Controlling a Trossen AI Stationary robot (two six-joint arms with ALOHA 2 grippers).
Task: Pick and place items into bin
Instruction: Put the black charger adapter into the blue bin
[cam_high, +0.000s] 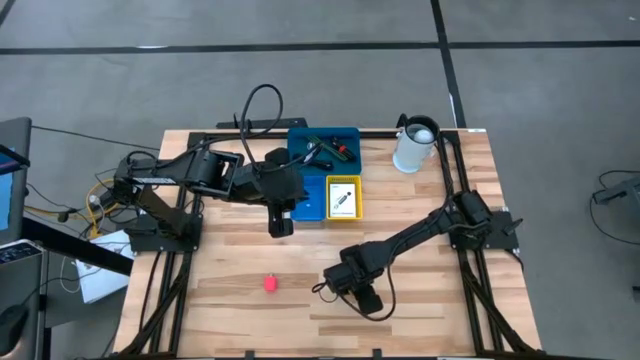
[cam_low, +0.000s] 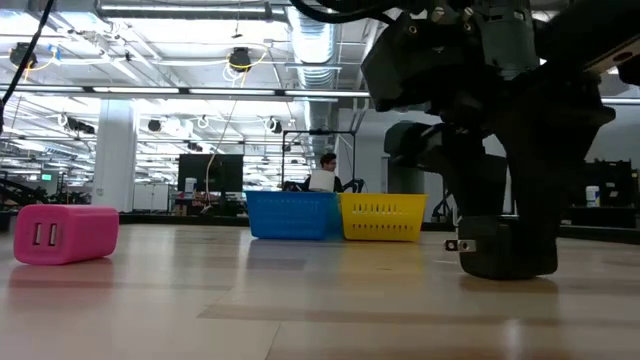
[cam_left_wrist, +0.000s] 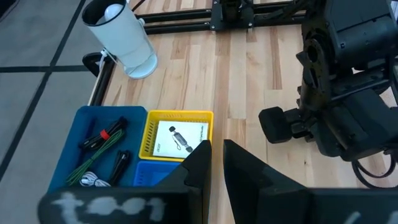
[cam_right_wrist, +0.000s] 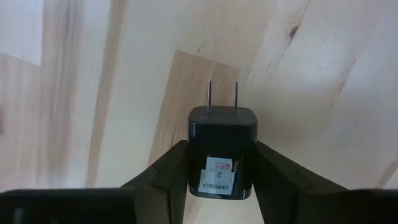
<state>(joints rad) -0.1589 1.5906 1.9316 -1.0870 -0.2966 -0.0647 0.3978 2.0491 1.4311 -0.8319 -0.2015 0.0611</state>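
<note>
My right gripper (cam_high: 333, 282) is low over the table's near middle, part open around a black plug charger (cam_right_wrist: 221, 134) with two prongs. A pink-red block (cam_high: 270, 284) lies on the wood to its left. My left gripper (cam_high: 281, 225) hovers beside the small blue bin (cam_high: 308, 198); its fingers (cam_left_wrist: 249, 174) stand a narrow gap apart and hold nothing. The yellow bin (cam_high: 343, 197) holds a white printed card. The wide blue tray (cam_high: 325, 148) holds cables and a black thing with a red band. My right gripper straddles the black charger at the two opposite sides of its body (cam_right_wrist: 198, 155), one finger by each. The prongs (cam_right_wrist: 222, 96) point forward, away from the fingers. In the low view the charger (cam_low: 480, 245) is down at the table's surface, prongs level.
A white pitcher (cam_high: 415, 145) stands at the far right of the table, beyond the bins. Black frame rails run along both sides and the far edge. Bare wood lies between the pink-red block and the bins. A person sits far off in the room behind.
</note>
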